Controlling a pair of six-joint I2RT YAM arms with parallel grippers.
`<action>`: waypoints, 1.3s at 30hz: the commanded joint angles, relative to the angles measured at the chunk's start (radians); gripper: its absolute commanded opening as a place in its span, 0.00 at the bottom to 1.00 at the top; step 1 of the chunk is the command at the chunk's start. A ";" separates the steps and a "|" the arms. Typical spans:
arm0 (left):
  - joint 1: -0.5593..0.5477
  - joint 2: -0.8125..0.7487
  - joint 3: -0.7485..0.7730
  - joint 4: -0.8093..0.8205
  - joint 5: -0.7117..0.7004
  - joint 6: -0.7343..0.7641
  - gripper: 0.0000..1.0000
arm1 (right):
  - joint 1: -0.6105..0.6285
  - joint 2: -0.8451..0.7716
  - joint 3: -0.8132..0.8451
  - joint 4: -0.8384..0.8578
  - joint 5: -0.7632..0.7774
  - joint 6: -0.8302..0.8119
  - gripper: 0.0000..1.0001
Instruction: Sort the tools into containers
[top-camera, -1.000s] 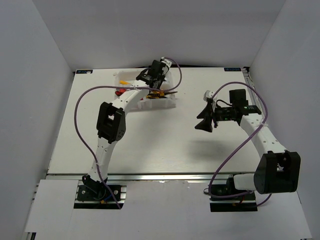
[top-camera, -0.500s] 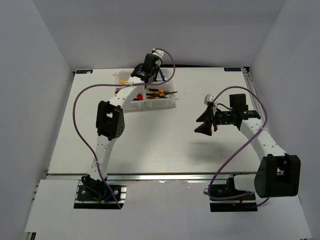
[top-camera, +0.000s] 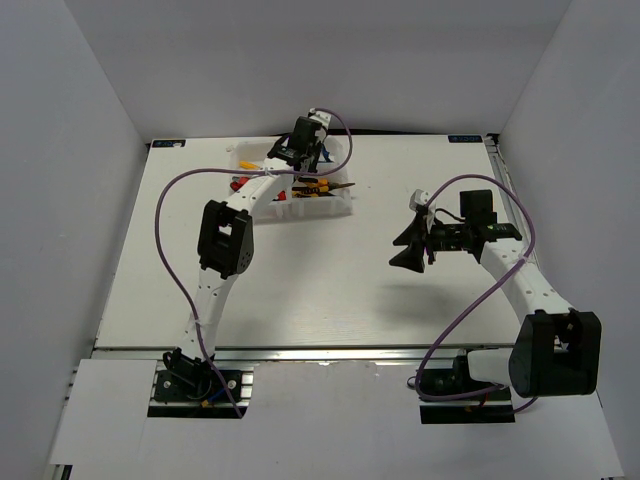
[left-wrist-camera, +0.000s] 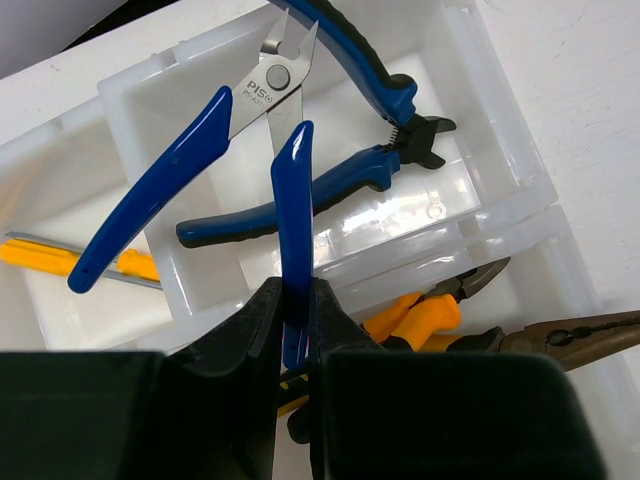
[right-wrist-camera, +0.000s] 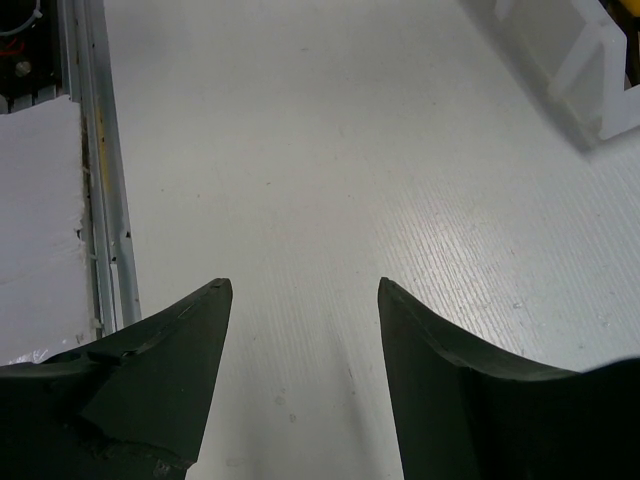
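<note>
My left gripper (left-wrist-camera: 297, 330) is shut on one handle of the blue-handled cutters (left-wrist-camera: 190, 160) and holds them over a far compartment of the white tray (left-wrist-camera: 520, 190). The cutters' other handle hangs splayed to the left. Blue-and-black pliers (left-wrist-camera: 350, 175) lie in that compartment. Orange-and-black pliers (left-wrist-camera: 430, 315) lie in the compartment nearer me, and a yellow-handled screwdriver (left-wrist-camera: 60, 255) lies at the left. In the top view the left gripper (top-camera: 303, 150) is over the tray's (top-camera: 345, 208) back right part. My right gripper (top-camera: 408, 240) is open and empty above the bare table.
The right wrist view shows the open gripper (right-wrist-camera: 305, 290) over white table, a corner of the tray (right-wrist-camera: 580, 70) at the upper right and a metal rail (right-wrist-camera: 95, 150) at the left. Red-handled tools (top-camera: 240, 183) lie in the tray's left part.
My left gripper, still holding the blue cutters, shifted left and then slightly right again over the tray's back row. The right arm drew back a little and stays open.
</note>
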 joint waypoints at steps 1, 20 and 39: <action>0.000 -0.030 0.032 0.010 0.016 -0.013 0.11 | -0.008 -0.025 -0.007 0.026 -0.029 0.008 0.67; 0.002 -0.027 0.040 0.015 0.002 -0.056 0.36 | -0.013 -0.038 -0.025 0.017 -0.028 0.008 0.67; 0.003 -0.422 -0.196 0.104 -0.032 -0.143 0.98 | -0.016 -0.051 0.059 -0.022 0.058 0.083 0.80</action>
